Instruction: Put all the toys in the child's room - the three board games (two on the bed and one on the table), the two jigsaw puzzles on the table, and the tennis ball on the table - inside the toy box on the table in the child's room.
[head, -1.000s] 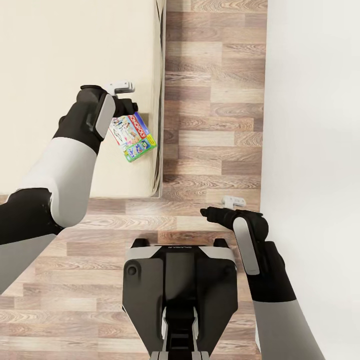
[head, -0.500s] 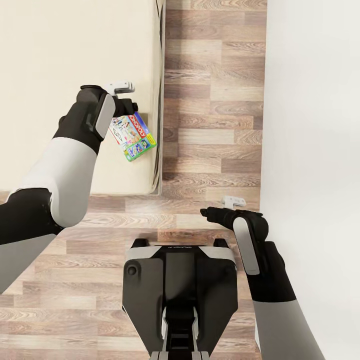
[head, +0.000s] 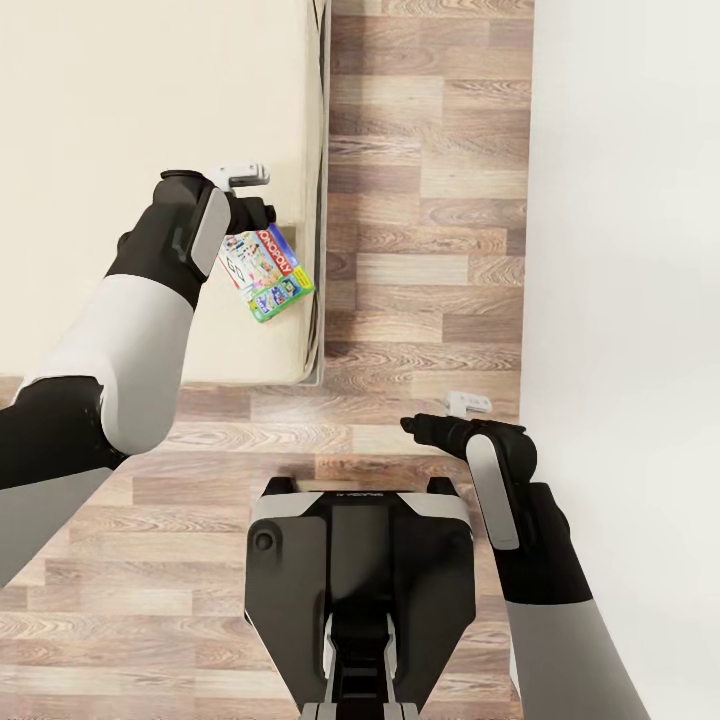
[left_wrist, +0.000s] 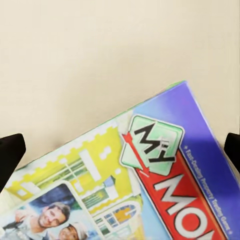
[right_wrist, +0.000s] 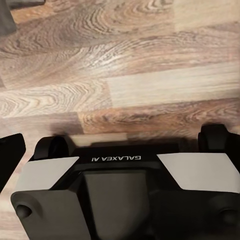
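My left gripper (head: 252, 222) is shut on a board game (head: 266, 272), a small printed Monopoly box with a blue and green edge. The box hangs tilted above the bed (head: 110, 90), close to the beige mattress's right edge. In the left wrist view the board game (left_wrist: 150, 190) lies between the two dark fingertips (left_wrist: 10, 155), with mattress behind it. My right gripper (head: 412, 425) hangs open and holds nothing, over the wood floor in front of my base. One of its fingertips (right_wrist: 10, 155) shows in the right wrist view.
The bed's near corner (head: 310, 375) lies just ahead of my base (head: 360, 560). A strip of wood-plank floor (head: 430, 200) runs between the bed and a white wall (head: 620, 200) on the right.
The whole picture has shifted: the bed's near edge sits slightly farther up than before, so the camera has moved back a little. Both arms and the held box keep their pose.
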